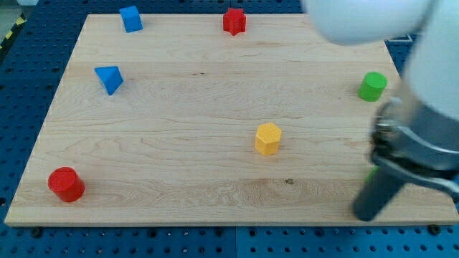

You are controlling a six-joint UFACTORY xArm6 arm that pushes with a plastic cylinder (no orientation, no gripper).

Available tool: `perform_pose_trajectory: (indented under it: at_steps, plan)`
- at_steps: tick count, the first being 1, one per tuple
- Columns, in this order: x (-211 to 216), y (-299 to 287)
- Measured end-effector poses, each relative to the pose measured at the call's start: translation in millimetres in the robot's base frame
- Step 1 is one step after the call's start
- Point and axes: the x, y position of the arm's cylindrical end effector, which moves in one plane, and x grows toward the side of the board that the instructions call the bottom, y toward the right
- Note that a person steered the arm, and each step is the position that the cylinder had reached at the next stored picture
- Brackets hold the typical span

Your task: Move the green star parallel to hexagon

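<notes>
The yellow hexagon [267, 138] lies right of the board's middle. My tip [366, 214] rests on the board near the bottom right corner, well to the right of and below the hexagon. A thin sliver of green [370, 174] shows at the rod's left edge, just above the tip. The rest of it is hidden by the rod and arm, so I cannot make out its shape. A green cylinder [372, 86] stands near the right edge, above the tip.
A red star [234, 21] and a blue cube [131, 18] sit along the top edge. A blue triangle [109, 79] is at upper left and a red cylinder [66, 184] at lower left. The arm's blurred body [423, 122] covers the right side. The wooden board [179, 107] lies on a blue perforated table.
</notes>
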Motion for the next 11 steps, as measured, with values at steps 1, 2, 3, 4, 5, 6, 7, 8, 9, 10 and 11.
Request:
perform_pose_trajectory:
  at_steps: [1,2,3,4,5,6,7,8,9,10,11]
  plan:
    - [-4,42]
    - [-4,37]
    - [-13,27]
    - [-27,22]
    - [-44,22]
    - [-59,22]
    - [-59,29]
    - [-48,68]
    - [-62,97]
    - [-79,104]
    - [-79,92]
